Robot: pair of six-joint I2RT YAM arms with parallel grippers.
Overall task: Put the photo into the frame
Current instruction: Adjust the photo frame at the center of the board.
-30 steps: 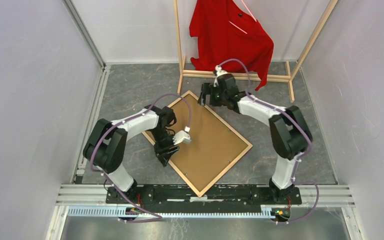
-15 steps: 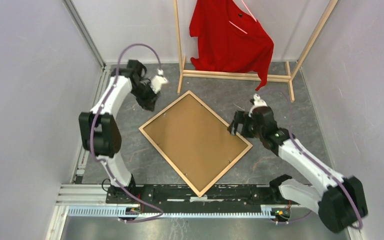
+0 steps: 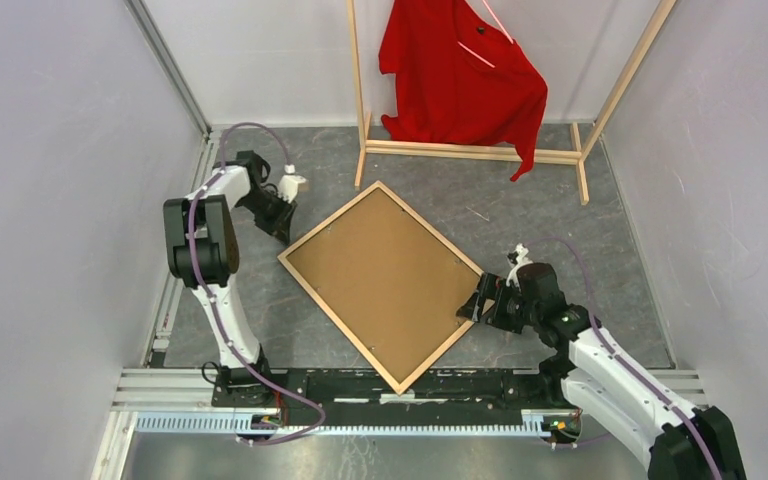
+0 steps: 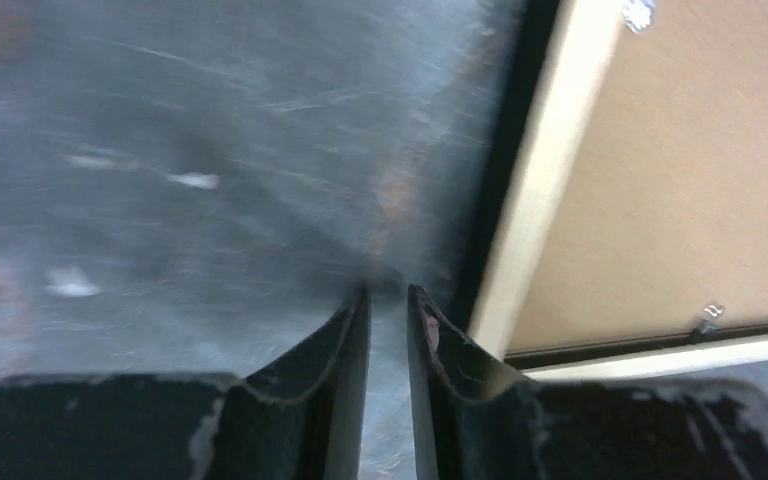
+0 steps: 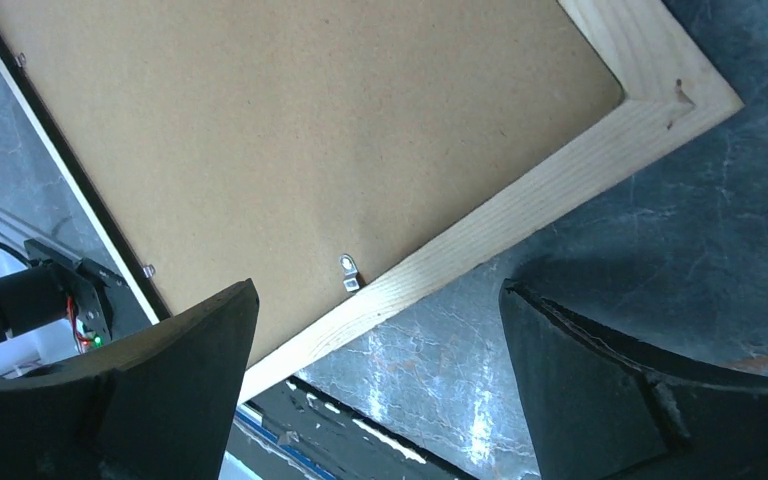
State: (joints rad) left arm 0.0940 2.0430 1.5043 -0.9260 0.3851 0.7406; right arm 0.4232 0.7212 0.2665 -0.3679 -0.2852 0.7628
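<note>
On the grey marbled tabletop, the large rectangular picture frame with light wood rails lies back-side up, turned like a diamond, its thin brown backing board filling the opening. The photo itself cannot be seen from any view. Bare table surrounds the frame on every side, with the widest open stretch to the right and at the far right corner; at the back stands the wooden clothes rack with the red shirt, its foot close to the frame's far corner.

The left gripper sits just off the frame's left corner, its black fingers narrowed to a slim gap with nothing between them (the wrist view is blurred). The right gripper hovers over the frame's right corner, jaws spread wide and grasping nothing; a small metal tab shows on the backing board near the rail.

Half a second ago the left gripper was farther back near the rack's foot, and the right one higher along the frame's right edge. The frame has not shifted.

No writing is legible.
</note>
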